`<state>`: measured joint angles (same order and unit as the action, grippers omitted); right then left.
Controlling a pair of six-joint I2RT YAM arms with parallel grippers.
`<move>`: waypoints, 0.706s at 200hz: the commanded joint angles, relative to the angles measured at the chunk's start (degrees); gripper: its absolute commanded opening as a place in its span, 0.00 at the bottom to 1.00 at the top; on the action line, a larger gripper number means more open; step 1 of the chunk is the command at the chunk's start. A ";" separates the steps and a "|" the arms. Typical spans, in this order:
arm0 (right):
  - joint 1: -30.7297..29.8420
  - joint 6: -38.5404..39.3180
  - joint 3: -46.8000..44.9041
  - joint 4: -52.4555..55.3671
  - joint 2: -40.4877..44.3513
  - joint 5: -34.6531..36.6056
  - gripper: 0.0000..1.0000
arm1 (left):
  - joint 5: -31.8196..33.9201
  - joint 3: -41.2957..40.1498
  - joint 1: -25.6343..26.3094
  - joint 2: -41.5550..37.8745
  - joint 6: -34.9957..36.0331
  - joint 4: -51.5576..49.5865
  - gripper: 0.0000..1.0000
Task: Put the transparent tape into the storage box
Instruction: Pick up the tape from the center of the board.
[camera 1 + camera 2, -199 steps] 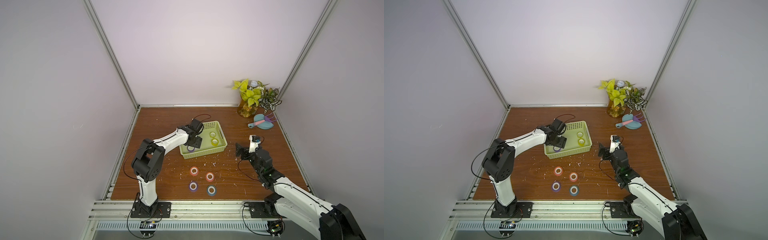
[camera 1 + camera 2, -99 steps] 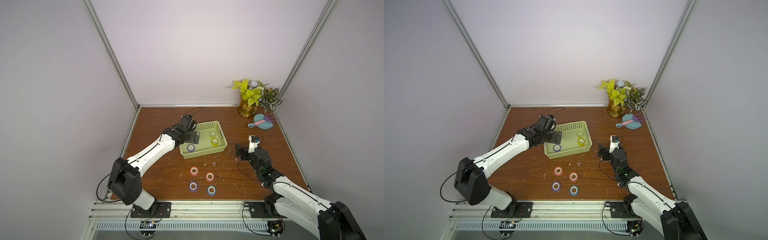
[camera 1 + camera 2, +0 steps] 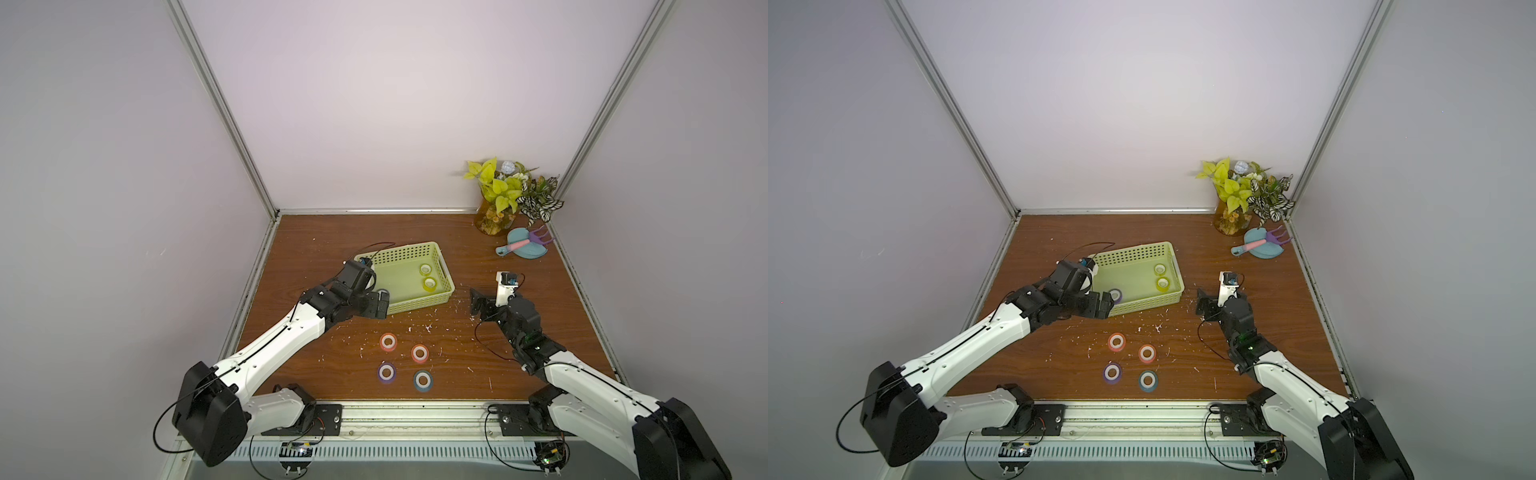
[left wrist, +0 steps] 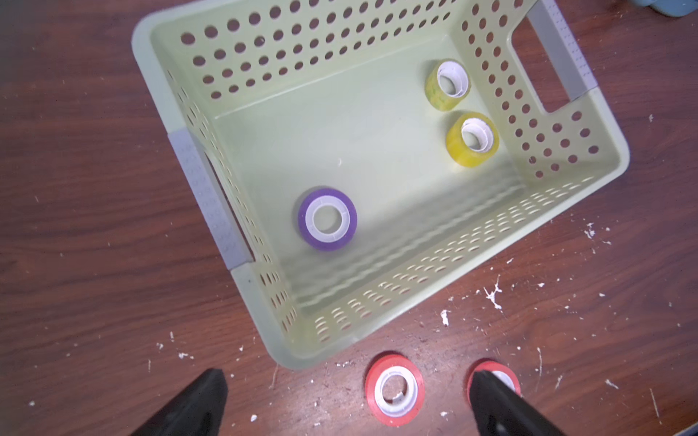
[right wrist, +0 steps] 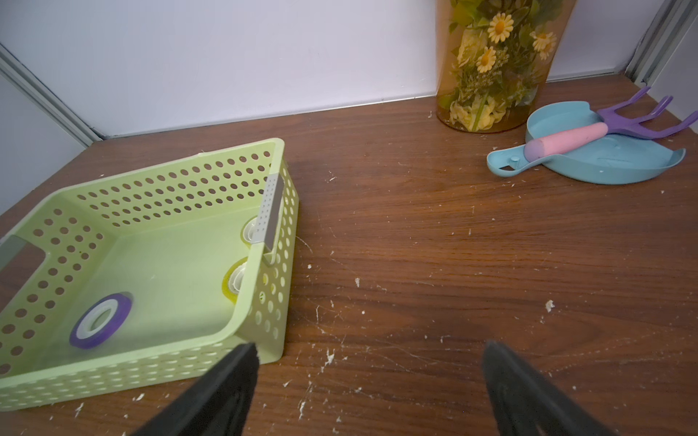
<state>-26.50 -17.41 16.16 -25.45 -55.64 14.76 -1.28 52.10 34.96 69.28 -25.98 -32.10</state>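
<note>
tape status: three rolls inside storage box (image 4: 264,56): purple roll (image 4: 327,219) flat near one handle end, yellow rolls (image 4: 447,85) (image 4: 471,139) by opposite handle wall. on table (image 3: 332,249), clustered near box front, likely for short reach: orange-red rolls (image 3: 387,342) (image 3: 419,353), second purple roll (image 3: 386,372), blue-teal roll (image 3: 422,379). all see-through colour, white core. left gripper (image 4: 345,377) wide, empty, at box front corner, probably staged for next roll. right gripper (image 5: 370,349) wide, empty, beside box, apparently idle.

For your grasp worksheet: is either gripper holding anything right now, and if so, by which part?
Nothing is held: the left gripper and the right gripper both stand open and empty.
</note>
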 commanded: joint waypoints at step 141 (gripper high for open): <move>0.18 -0.51 1.53 -0.74 0.00 1.23 0.99 | -1.16 -4.98 20.18 5.77 -9.45 -5.61 0.97</move>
<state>-26.50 -17.45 16.16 -25.45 -55.99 14.79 -1.63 48.53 53.25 75.09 -33.26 -34.79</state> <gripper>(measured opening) 0.990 0.980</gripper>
